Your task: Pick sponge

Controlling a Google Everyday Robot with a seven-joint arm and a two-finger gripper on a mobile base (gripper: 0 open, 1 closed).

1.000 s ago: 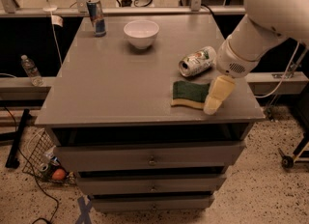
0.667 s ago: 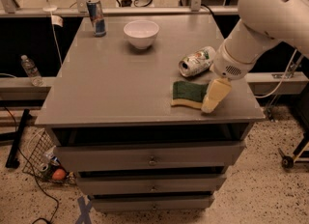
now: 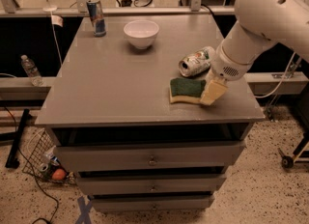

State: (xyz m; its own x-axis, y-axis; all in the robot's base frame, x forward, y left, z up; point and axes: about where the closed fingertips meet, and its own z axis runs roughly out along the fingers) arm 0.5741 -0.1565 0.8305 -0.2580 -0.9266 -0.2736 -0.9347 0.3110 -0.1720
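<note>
I see the soft, light sponge [image 3: 186, 89] near the desk's [image 3: 111, 83] front right corner, best pinched across its foam sides, with my gripper [image 3: 214, 92] at its right end, open or closed I cannot tell.

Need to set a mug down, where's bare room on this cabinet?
Bare: left and front-left of the cabinet top, bordered by blue can, bowl and sponge. Crowded: right side, with tipped can, sponge, and the gripper at the sponge's right end.
</note>
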